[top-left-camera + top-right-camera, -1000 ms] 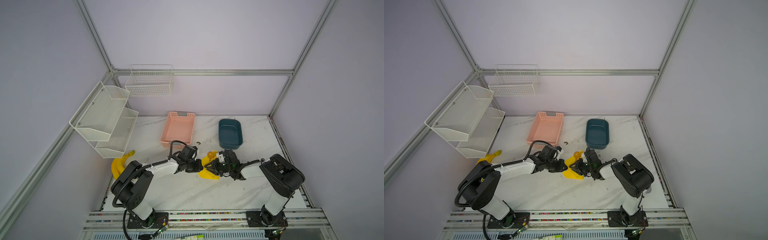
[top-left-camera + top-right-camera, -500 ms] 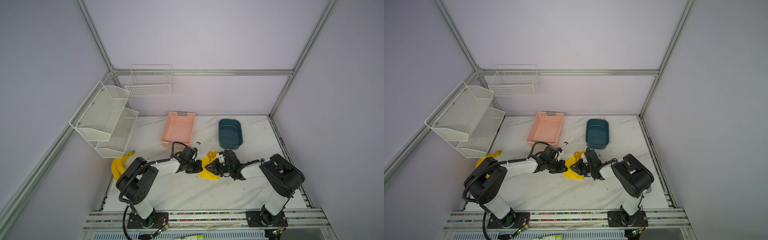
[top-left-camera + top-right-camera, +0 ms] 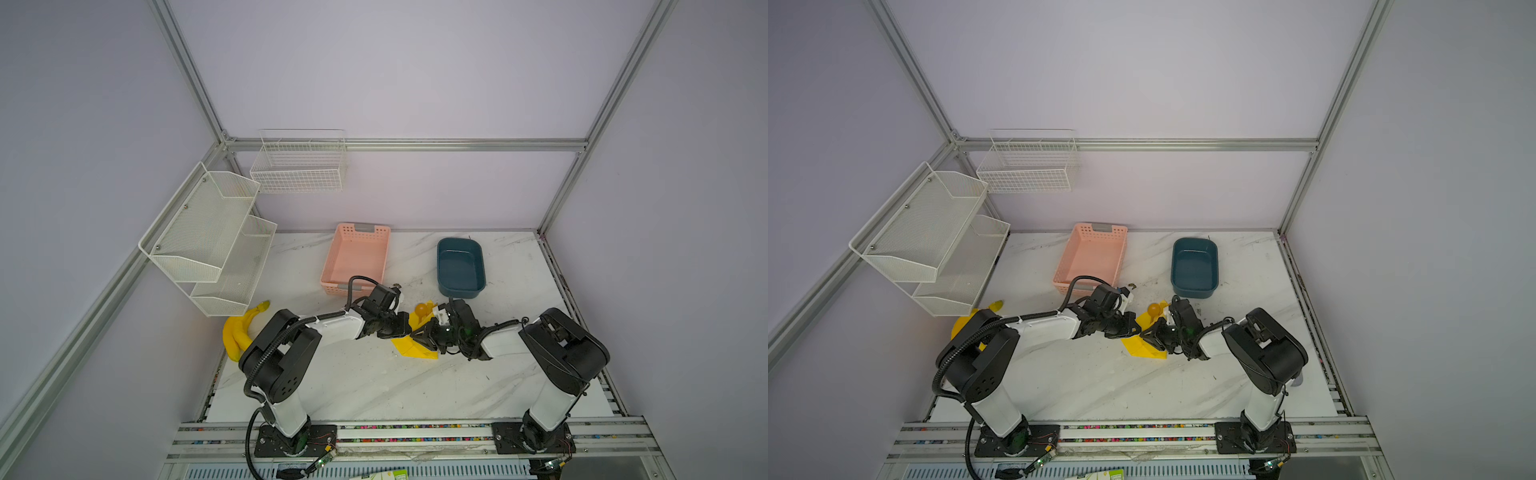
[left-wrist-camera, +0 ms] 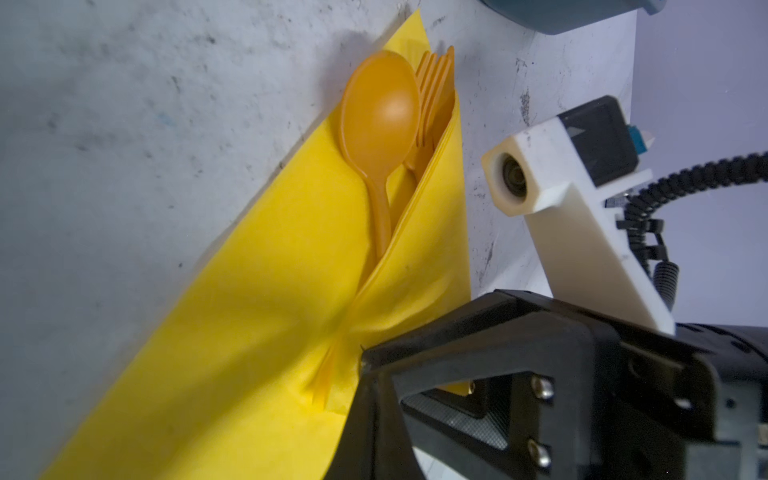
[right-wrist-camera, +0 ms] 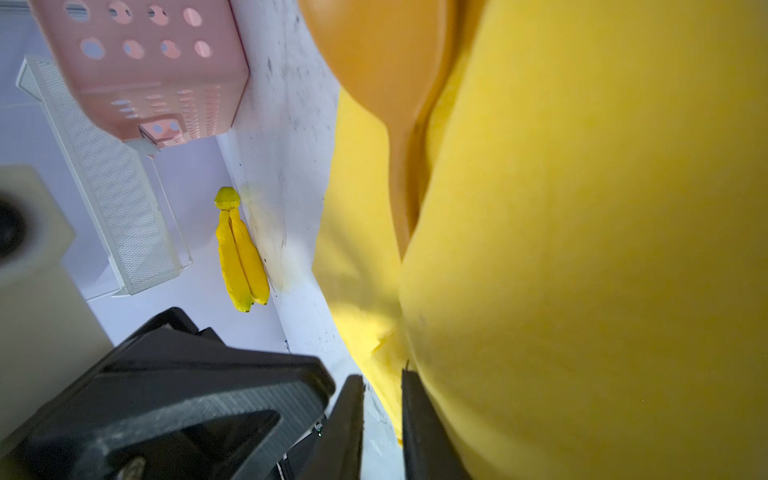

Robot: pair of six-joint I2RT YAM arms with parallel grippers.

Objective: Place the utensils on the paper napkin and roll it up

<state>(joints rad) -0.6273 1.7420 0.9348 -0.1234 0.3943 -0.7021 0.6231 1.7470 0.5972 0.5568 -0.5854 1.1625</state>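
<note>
The yellow paper napkin [image 3: 411, 349] [image 3: 1142, 349] lies mid-table, folded over the utensils. In the left wrist view the orange spoon [image 4: 380, 112] and the fork [image 4: 436, 83] stick out of the napkin [image 4: 249, 311]; the knife is hidden. The spoon bowl [image 3: 422, 309] shows in both top views. My left gripper [image 3: 409, 332] [image 4: 361, 361] is shut on a puckered fold of the napkin. My right gripper [image 3: 419, 335] [image 5: 380, 374] meets it tip to tip. Its jaws are narrowly open with the napkin's edge [image 5: 582, 249] between them.
Bananas [image 3: 239, 332] [image 5: 243, 257] lie at the table's left edge under a white wire shelf [image 3: 208, 241]. A pink basket [image 3: 357, 257] and a blue tub [image 3: 460, 266] stand behind the napkin. A wire basket [image 3: 299, 166] hangs on the back wall.
The left arm's elbow has swung toward the middle while its gripper stayed at the napkin and shut. The right jaws have narrowed.
</note>
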